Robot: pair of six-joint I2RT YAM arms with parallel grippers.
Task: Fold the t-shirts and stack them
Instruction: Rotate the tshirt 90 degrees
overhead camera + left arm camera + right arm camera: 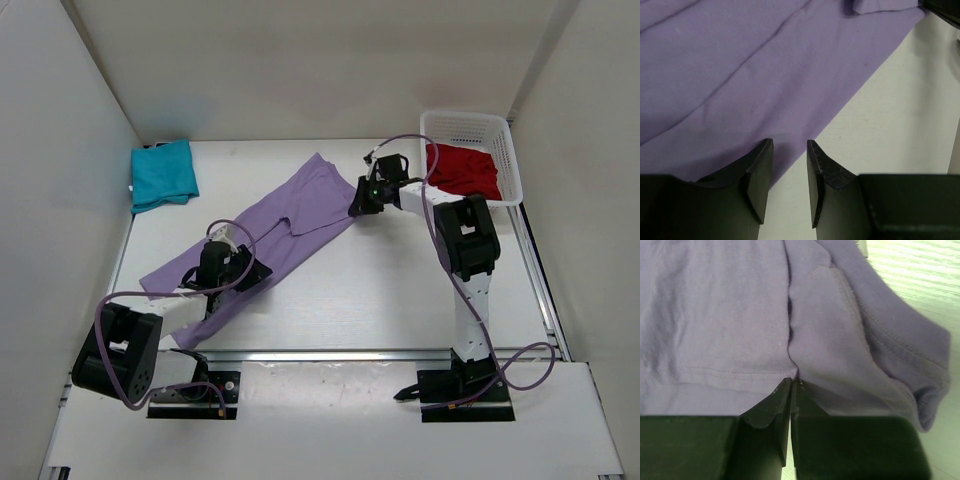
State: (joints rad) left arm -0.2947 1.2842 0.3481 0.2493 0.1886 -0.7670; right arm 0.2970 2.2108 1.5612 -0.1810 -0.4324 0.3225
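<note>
The pale lavender t-shirt [270, 235] lies spread diagonally across the table. My right gripper [357, 207] is at its far right end, shut on a pinch of the hem [791, 382], with cloth [730, 315] bunched on both sides of the fingers. My left gripper [252, 270] rests at the shirt's near edge, open. In the left wrist view the cloth edge [805, 120] runs between the fingertips [790, 150]; the left finger [762, 165] is over cloth, the right over bare table. A teal t-shirt [163, 173] lies folded at the back left. The red t-shirt [463, 170] sits in the basket.
A white lattice basket [470, 123] stands at the back right against the wall. White walls close in the table on the left, back and right. A metal rail [350, 353] runs along the near edge in front of the arm bases.
</note>
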